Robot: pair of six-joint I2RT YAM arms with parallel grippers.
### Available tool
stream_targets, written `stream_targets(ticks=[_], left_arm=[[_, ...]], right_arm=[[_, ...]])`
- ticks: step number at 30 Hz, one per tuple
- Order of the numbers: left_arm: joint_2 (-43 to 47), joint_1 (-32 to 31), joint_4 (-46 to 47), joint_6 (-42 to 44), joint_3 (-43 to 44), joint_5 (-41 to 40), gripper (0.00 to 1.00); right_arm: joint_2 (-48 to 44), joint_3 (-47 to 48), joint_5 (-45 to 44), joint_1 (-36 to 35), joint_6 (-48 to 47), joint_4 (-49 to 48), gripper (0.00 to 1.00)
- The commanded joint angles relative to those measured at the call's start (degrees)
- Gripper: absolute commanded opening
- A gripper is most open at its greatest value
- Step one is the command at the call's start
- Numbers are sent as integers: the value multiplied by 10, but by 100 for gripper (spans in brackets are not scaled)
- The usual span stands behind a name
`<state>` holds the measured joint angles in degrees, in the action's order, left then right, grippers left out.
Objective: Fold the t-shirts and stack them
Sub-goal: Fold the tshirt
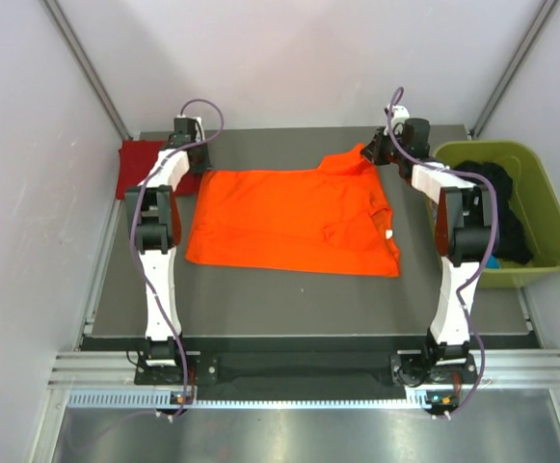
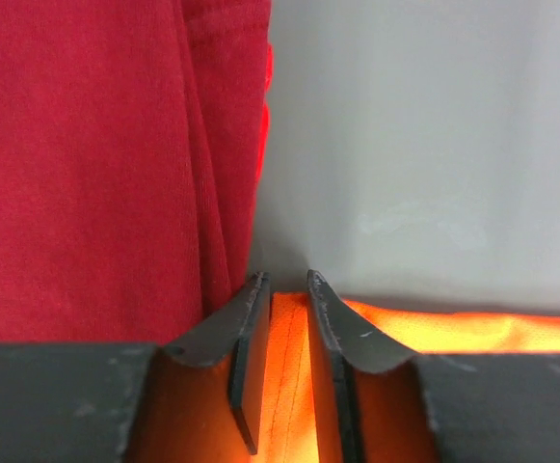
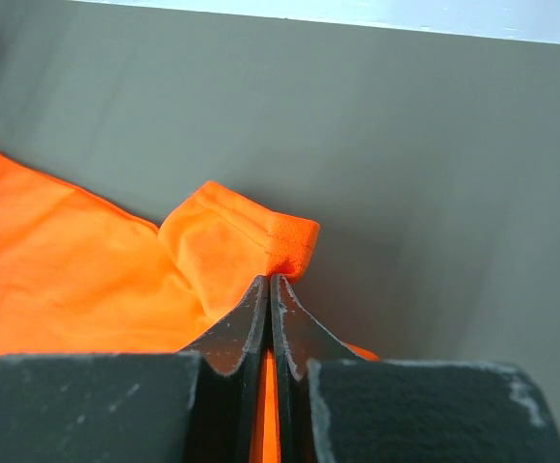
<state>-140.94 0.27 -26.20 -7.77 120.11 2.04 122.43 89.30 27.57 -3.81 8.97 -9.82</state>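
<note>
This is a robotics lab test cell rather than a home. The grey bench (image 1: 289,299) is boxed in by plain white panels (image 1: 289,58) rising past its far, left and right edges, and metal struts (image 1: 87,68) slant up from both far corners. Along the near edge runs a slotted aluminium rail (image 1: 299,371), where the left arm (image 1: 154,251) and right arm (image 1: 453,251) are bolted (purple cables (image 1: 202,111) loop off them). The only household things are an orange t-shirt (image 1: 280,217) spread mid-bench, a red cloth at the far left corner and an olive tub (image 1: 554,212) with dark clothes in it at the right edge.
</note>
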Motion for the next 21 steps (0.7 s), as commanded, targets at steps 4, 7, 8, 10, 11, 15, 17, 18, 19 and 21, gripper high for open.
stream_targets(ticks=[4,7,8,10,11,15,17,18,19,21], left_arm=[[-6,0,-15,6,13,2,18],[1,-1,-11,2,7,13,0],[4,-1,-10,-1,7,15,0],[22,-1,-8,-15,5,17,0],[31,-1,7,-19,-9,22,0],[86,-1,49,-41,-58,31,0],[109,-1,57,-45,-76,33,0],[115,0,61,-45,-80,34,0],[123,0,61,-45,-83,31,0],[130,0,62,-44,-96,31,0]], right_arm=[[8,33,10,9,-8,-30,0],[11,41,10,9,-9,-29,0],[11,44,10,9,-10,-29,0],[11,53,6,10,-11,-25,0],[10,54,6,11,-15,-25,0],[-12,20,11,17,-17,-63,0],[-31,4,12,21,-19,-76,0],[-35,-10,12,22,-18,-83,0],[-45,-17,12,24,-20,-85,0],[-53,-32,14,28,-19,-85,0]])
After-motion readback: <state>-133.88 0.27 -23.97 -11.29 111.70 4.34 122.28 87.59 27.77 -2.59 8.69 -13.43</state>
